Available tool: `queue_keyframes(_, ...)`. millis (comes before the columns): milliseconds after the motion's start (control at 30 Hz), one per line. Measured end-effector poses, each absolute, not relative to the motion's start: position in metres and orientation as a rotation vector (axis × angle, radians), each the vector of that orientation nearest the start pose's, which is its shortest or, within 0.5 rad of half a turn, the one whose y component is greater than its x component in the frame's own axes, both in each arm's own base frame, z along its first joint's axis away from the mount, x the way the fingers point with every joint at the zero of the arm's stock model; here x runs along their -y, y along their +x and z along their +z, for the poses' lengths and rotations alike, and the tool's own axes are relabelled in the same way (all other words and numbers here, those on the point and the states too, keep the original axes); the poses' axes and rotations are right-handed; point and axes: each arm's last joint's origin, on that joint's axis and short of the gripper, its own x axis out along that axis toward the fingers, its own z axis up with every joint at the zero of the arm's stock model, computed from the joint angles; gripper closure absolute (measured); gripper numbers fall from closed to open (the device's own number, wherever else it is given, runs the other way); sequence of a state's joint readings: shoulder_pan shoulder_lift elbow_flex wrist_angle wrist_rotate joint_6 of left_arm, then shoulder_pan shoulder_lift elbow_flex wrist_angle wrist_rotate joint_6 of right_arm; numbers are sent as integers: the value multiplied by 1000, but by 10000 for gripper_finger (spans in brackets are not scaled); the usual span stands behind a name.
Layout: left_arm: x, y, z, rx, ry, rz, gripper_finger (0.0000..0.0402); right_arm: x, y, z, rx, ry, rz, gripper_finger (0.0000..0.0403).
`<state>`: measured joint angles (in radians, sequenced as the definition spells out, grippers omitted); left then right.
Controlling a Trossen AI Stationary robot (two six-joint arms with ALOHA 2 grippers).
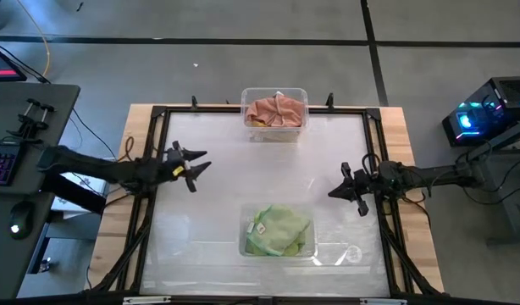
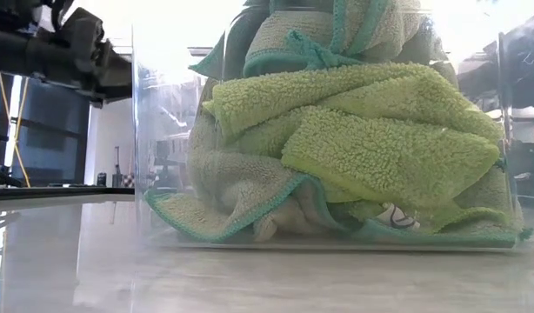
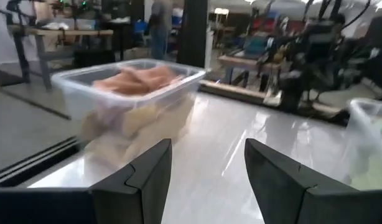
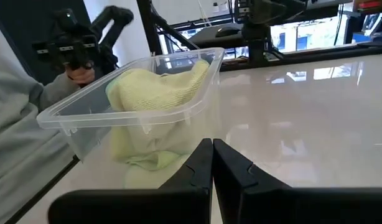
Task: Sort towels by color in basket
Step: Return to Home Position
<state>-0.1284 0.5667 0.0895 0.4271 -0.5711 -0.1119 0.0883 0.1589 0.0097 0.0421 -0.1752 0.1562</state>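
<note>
Two clear plastic baskets stand on the white table. The far one (image 1: 275,108) holds peach-salmon towels (image 3: 138,79) with paler yellowish cloth (image 3: 125,121) under them. The near one (image 1: 279,230) is piled with light green towels (image 2: 354,139), also in the right wrist view (image 4: 160,87). My left gripper (image 1: 201,174) hovers open at the table's left, pointing level toward the far basket, nothing between its fingers (image 3: 208,168). My right gripper (image 1: 332,193) hovers shut at the table's right, pointing level toward the green basket (image 4: 212,155).
A black rail frame (image 1: 150,169) runs around the white tabletop, with wood edges outside it. Bare table lies between the two baskets (image 1: 268,174). A desk with a keyboard and a mouse (image 1: 19,216) stands to the left. The room behind holds benches and equipment.
</note>
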Motion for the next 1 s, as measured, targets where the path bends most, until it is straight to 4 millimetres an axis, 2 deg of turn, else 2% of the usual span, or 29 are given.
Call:
queue_keyframes(167, -3, 109, 179, -67, -114, 448, 213, -14, 105, 158, -129, 161, 250, 401)
queue_keyframes(333, -1, 91, 176, -21, -85, 338, 213, -14, 105, 158, -146, 303, 234, 401)
queue_keyframes(500, 5, 97, 172, 54, 3, 119, 227, -14, 106, 157, -151, 308, 233, 401)
queue_keyframes(667, 8, 97, 168, 20, 41, -27, 255, -14, 106, 157, -152, 283, 238, 401)
queue_keyframes(1000, 2, 100, 165, -20, 111, 16, 294, -14, 106, 157, -152, 283, 239, 401)
